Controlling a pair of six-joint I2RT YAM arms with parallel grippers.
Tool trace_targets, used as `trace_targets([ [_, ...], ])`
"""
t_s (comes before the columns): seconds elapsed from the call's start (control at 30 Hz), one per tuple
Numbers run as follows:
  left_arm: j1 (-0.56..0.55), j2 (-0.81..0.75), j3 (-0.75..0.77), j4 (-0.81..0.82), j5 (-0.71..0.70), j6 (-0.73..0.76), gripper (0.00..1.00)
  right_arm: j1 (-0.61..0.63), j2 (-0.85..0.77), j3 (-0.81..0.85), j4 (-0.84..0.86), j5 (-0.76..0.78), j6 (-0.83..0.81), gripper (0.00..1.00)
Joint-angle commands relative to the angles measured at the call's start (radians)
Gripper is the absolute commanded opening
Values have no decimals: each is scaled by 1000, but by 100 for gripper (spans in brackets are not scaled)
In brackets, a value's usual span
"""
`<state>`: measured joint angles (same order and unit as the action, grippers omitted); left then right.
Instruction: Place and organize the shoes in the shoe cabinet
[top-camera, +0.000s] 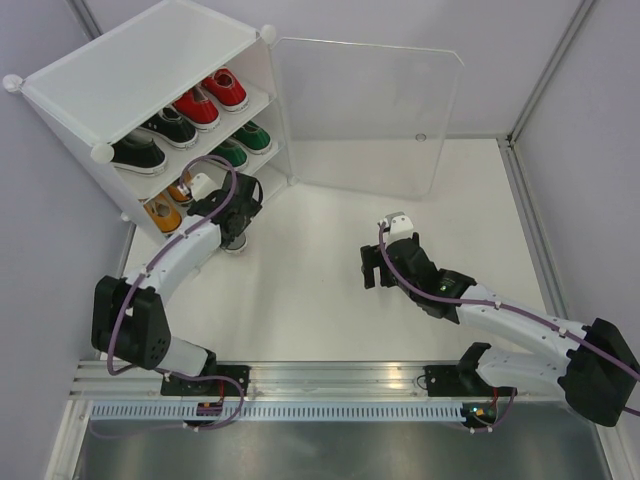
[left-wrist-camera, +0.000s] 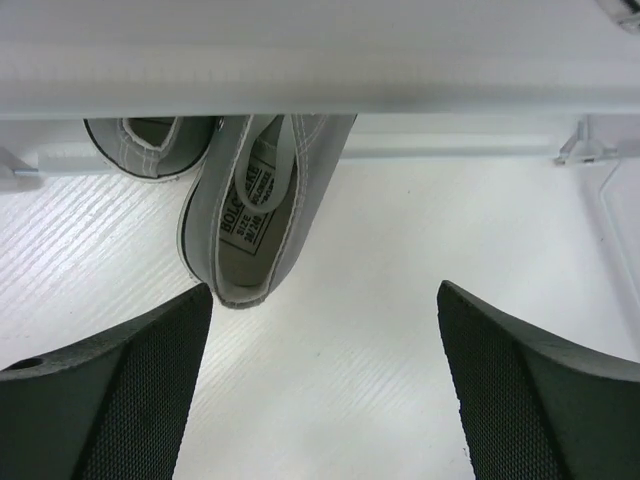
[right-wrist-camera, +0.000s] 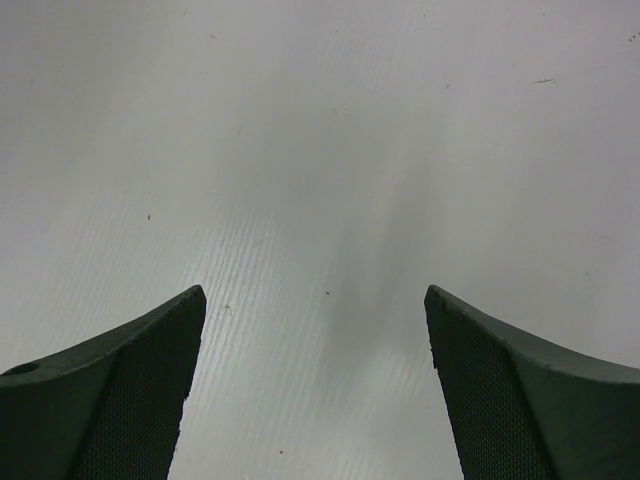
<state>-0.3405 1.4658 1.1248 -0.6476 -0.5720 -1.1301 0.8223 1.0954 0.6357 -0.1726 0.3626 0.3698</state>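
Note:
The shoe cabinet (top-camera: 140, 60) stands at the far left with its clear door (top-camera: 370, 115) swung open. Red shoes (top-camera: 210, 98) and black shoes (top-camera: 160, 140) sit on the upper shelf. Green shoes (top-camera: 242, 145) and orange shoes (top-camera: 165, 212) sit below them. My left gripper (top-camera: 238, 225) (left-wrist-camera: 325, 290) is open at the bottom tier. A grey shoe (left-wrist-camera: 250, 200) lies heel-out under the shelf edge (left-wrist-camera: 320, 60), close to the left finger, not gripped. A second grey shoe (left-wrist-camera: 150, 145) lies beside it. My right gripper (right-wrist-camera: 315, 290) (top-camera: 372, 268) hovers open over bare table.
The open door juts out over the back middle of the white table (top-camera: 330, 300). Grey walls close in on the left and right. A metal rail (top-camera: 330, 375) with both arm bases runs along the near edge.

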Motion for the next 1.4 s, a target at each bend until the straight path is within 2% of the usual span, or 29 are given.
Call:
trace_targets([
  [0.0, 3, -21, -52, 17, 93, 92, 96, 0, -3, -4, 35, -10, -6, 93],
  [0.17, 1, 24, -103, 51, 130, 187, 96, -2, 8, -5, 42, -16, -6, 93],
  [0.27, 1, 47, -131, 133, 136, 254, 95, 0, 17, -5, 47, -22, -9, 93],
  [0.37, 5, 80, -155, 205, 121, 288, 87, -2, 23, -7, 51, -27, -8, 93],
  [0.6, 34, 185, -140, 267, 106, 296, 77, -2, 29, -8, 50, -24, -14, 92],
  [0.7, 40, 206, -105, 276, 90, 297, 69, -2, 38, -7, 51, -19, -15, 92],
  [0.9, 67, 223, -30, 272, 61, 311, 61, -2, 44, -2, 51, -21, -17, 92],
  [1.37, 129, 327, 70, 270, 24, 286, 57, -2, 61, -1, 53, -22, -20, 92],
])
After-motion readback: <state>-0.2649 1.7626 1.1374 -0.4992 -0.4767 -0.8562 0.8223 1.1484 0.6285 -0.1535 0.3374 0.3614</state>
